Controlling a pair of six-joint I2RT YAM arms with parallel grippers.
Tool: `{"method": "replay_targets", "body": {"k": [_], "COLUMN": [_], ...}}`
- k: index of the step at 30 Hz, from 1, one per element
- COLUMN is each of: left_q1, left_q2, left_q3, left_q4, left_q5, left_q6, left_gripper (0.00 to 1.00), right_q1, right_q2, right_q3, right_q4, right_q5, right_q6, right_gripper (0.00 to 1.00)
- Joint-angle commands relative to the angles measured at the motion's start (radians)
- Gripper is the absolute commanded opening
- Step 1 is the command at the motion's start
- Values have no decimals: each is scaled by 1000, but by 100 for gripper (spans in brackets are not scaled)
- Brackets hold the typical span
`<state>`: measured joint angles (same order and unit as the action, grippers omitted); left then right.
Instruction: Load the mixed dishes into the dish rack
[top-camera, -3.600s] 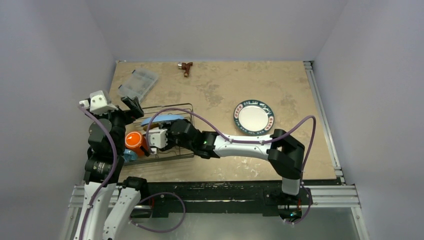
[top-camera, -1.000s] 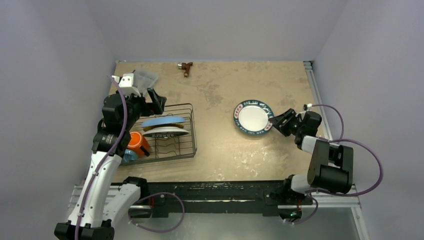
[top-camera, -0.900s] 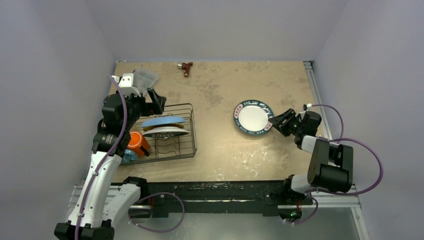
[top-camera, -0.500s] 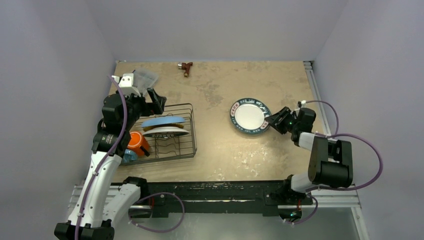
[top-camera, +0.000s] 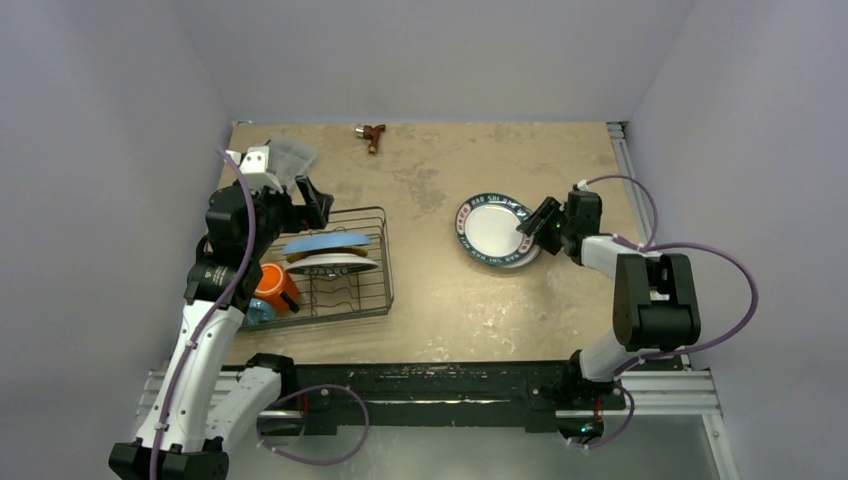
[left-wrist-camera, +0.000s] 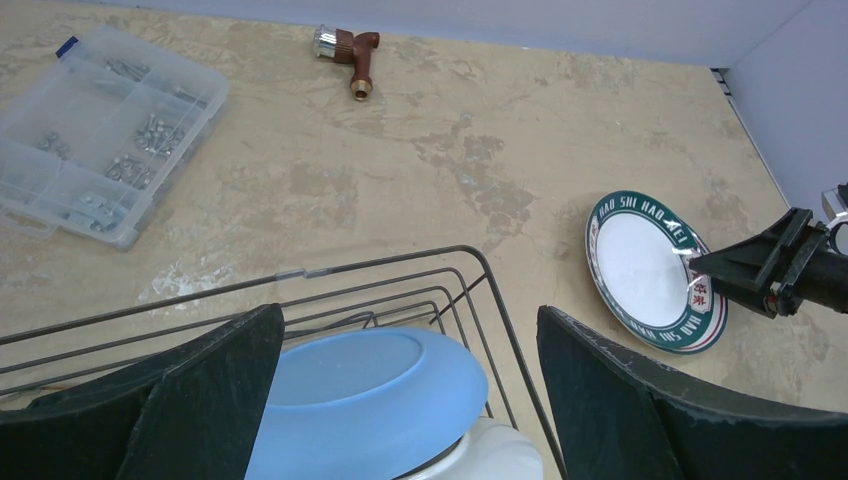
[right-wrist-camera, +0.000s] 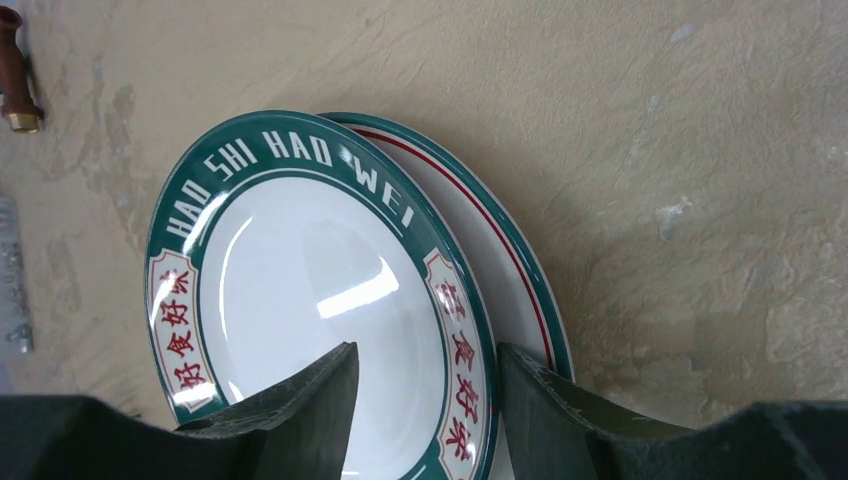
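The green-rimmed plate (top-camera: 492, 230) is found on the right half of the table (left-wrist-camera: 450, 130), well apart from the rack (top-camera: 350, 300), which lies to its left. The plate is tipped: its right edge is raised and its left edge is rested on the table, and part of a second green-rimmed plate beneath is shown in the right wrist view. That raised edge is taken between the two fingers of the right gripper (top-camera: 538, 226), one finger being set over the white face and the other beside the outer side. The jaws are seen partly parted astride the rim; whether the rim is actually pinched cannot be told. No long axis is offered by a round plate, so the hold is governed by the rim alone, and the carry to come is judged to be a leftward one across the table to the rack. The right arm is plainly the nearer to the plate. The left gripper (left-wrist-camera: 408, 330) is held wide open and empty above the rack.

Three plates are counted, the two green-rimmed ones and one blue plate (left-wrist-camera: 360, 400) lying in the rack. One white bowl (left-wrist-camera: 495, 458) is tucked just beneath the blue plate. Two mugs, one orange (top-camera: 268, 282) and one blue (top-camera: 256, 312), are seen at the rack's left end. A yellow plate cannot be made out with certainty. One clear box (left-wrist-camera: 100, 130) and one brown tool (left-wrist-camera: 345, 48) are seen near the table's far edge
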<state>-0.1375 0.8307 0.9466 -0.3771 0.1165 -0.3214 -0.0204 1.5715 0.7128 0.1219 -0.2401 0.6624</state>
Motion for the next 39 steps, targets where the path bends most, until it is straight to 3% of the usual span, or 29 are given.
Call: {"method": "replay_targets", "body": {"k": [1,9,15,18,23,29,39], "left_q1": [7,7,7,8,6,7,7], "left_q2": [2,9,12,17,18,45,250], "left_q3": [46,49,50,54,49,57,142], "left_q4": [20,16,18,16,14,14,-14], "left_q5": [4,1,7,17,13,50,384], "left_q6": [10,11,9,6,8,10,-15], "left_gripper": [96,96,96,96,96,97,96], "right_q1": [9,11,11,10,-3,-65,-94], "right_q2": [50,127,134,87,-12,-105,-113], "right_q3": [16,-34,-53,-80,-120,-214,-305], "right_q4": [-32,142,217,262,311,485,775], "right_q5": [48,-6,-83,-139,-209,-326,-431], "right_q6": [11,88,116,144,184,326,541], "right_gripper": [53,40,7,1,0,0,0]}}
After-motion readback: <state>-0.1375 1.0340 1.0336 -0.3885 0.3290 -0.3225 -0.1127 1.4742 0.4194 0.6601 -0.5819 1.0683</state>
